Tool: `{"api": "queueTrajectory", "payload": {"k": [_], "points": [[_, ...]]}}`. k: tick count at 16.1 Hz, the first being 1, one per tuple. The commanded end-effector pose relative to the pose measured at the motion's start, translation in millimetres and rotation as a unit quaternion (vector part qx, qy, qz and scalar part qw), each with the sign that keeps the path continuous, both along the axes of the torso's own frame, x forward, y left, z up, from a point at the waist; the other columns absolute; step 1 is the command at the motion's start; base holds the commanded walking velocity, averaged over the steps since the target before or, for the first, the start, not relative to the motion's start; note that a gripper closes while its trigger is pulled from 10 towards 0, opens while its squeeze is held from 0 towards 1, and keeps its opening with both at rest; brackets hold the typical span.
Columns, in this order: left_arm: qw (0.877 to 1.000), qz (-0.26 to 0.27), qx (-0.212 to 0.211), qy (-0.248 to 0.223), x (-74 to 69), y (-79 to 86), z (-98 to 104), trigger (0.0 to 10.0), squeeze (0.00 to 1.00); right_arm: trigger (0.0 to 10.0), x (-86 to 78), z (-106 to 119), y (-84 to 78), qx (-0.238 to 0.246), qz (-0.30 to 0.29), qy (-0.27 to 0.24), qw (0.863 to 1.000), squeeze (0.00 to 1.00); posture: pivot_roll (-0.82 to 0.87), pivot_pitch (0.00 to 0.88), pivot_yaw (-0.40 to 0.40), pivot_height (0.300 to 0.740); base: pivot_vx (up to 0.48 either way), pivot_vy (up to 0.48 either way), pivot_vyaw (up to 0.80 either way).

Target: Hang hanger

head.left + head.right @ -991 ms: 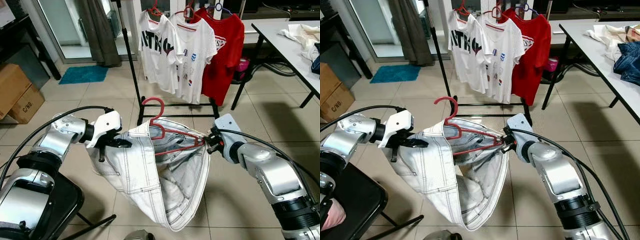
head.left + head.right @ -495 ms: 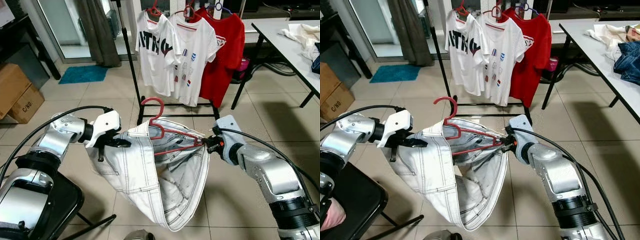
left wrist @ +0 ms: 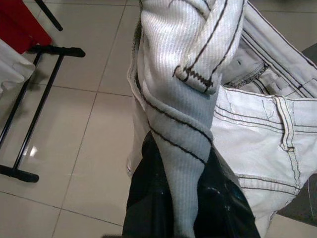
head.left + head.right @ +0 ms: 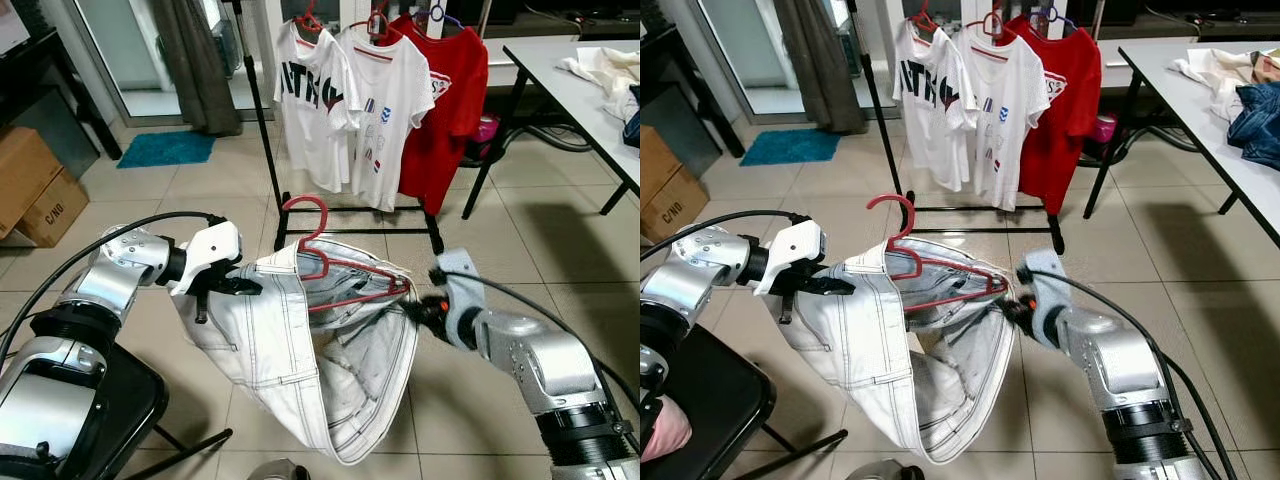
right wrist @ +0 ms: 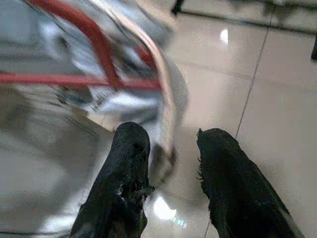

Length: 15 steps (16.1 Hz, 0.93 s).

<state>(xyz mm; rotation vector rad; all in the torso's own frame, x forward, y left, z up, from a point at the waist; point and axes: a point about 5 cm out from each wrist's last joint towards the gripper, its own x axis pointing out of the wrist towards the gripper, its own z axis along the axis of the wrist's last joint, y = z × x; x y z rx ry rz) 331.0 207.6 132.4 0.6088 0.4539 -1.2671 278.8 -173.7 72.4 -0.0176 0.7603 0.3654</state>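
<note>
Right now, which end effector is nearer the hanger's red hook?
Left. The left end effector grips the waistband beside the red hook; the right end effector sits off the hanger's far end.

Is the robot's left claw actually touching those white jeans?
Touching. The left wrist view shows the left claw with both black fingers pinched on a fold of the white jeans.

White jeans (image 4: pixel 900 350) on red hanger (image 4: pixel 930 285) between left tool (image 4: pixel 830 285) and right tool (image 4: pixel 1012 303).

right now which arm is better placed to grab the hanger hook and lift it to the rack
Right. Its gripper is open beside the red hanger, while the left gripper is shut on the white jeans, keeping them up.
</note>
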Motion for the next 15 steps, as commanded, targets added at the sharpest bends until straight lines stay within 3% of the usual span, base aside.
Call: {"api": "queueTrajectory", "payload": {"k": [1,4,5,12,15], "points": [[1.000,0.007,-0.010,-0.028,5.1,6.8,16,0.0,0.00,10.0,-2.7,-7,-2.5,0.005,-0.010,0.010,1.000,0.00,-0.04,0.000,0.116,0.740,0.000,0.000,0.00],[0.999,0.008,-0.014,-0.029,5.4,7.1,17,0.0,0.00,10.0,-7.3,-18,0.2,0.047,-0.016,0.031,0.998,0.00,-0.04,0.000,0.119,0.740,0.000,0.000,0.00],[0.999,0.009,-0.012,-0.028,5.5,7.5,17,0.0,0.00,0.0,-6.2,-19,3.0,0.079,-0.019,0.024,0.996,0.00,-0.04,0.000,0.119,0.740,0.000,0.000,0.00],[0.999,0.012,-0.010,-0.028,5.3,9.4,17,0.0,0.00,0.0,-0.5,-17,3.5,0.147,-0.043,0.002,0.988,0.00,-0.04,0.000,0.121,0.740,0.000,0.000,0.00],[0.999,0.012,-0.009,-0.029,5.6,9.7,18,0.0,0.00,0.0,-0.3,-18,4.1,0.155,-0.044,0.000,0.987,0.00,-0.04,0.000,0.122,0.740,0.000,0.000,0.00]]}}
